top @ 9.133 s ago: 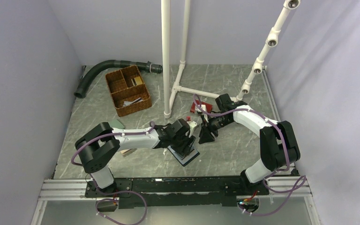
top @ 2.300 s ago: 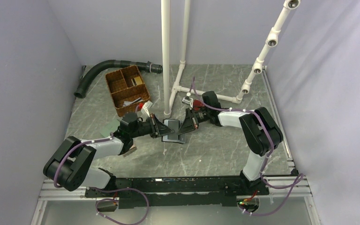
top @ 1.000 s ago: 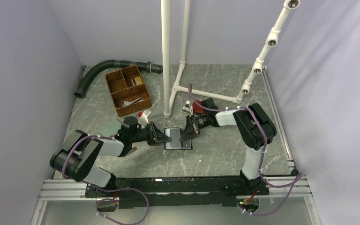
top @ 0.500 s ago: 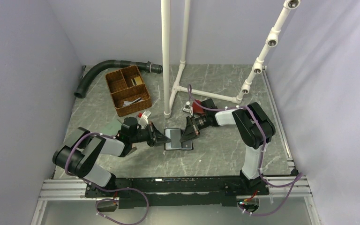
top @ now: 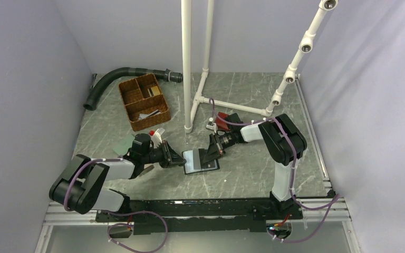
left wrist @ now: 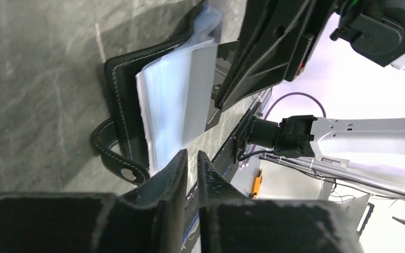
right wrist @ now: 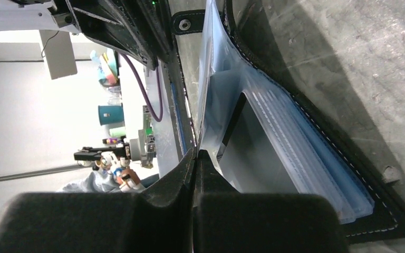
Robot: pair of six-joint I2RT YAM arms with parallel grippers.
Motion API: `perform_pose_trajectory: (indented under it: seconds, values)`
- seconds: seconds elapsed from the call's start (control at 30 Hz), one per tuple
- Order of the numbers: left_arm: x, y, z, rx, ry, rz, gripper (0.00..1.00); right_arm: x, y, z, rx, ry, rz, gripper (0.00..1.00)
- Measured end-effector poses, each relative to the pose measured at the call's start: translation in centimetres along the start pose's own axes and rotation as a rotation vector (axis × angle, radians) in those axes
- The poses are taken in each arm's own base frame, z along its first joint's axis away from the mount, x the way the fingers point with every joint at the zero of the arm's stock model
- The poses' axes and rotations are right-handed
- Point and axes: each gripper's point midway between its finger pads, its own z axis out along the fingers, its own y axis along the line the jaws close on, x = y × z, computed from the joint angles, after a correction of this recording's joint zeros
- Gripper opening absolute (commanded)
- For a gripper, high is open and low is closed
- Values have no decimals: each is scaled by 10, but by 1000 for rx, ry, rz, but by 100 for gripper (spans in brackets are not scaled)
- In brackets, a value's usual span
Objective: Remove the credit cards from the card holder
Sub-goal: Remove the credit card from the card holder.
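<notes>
As card holder (top: 201, 161) lies lengthwise across, right pincer (top: 208, 157) nips its sleeve (left wrist: 179, 105), left pincer (top: 182, 161) closed empty

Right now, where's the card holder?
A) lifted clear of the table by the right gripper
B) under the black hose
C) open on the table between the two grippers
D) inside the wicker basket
C: the card holder lies open on the table, with the left gripper at one side and the right gripper at the other. The wicker basket stands well apart from it.
</notes>
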Motion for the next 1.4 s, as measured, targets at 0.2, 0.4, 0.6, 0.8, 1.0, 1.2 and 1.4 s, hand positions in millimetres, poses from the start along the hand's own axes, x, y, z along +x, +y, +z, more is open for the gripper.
perform_pose_trajectory:
  seconds: [0.2,0.4,0.6,0.8,1.0,1.2,1.4]
  values:
    - [6,10,-7,-71,8,-4,31,2,-2,0,9,5,-7,0]
    - [3,9,-9,-91,4,13,32,2,-16,-4,113,7,-18,0]
    - [-1,5,-9,-97,1,22,33,-1,-16,-17,174,-22,-43,0]
    - [-19,-17,-16,-97,-66,93,54,-9,3,-37,196,-91,-150,0]
    - [-38,-39,-28,-96,-173,157,77,-9,14,-44,186,-108,-225,0]
    - [-37,-44,-27,-35,-189,147,77,-4,29,-42,89,-88,-271,0]
    - [-32,-53,-18,51,-150,137,77,2,54,-37,-52,-64,-296,0]
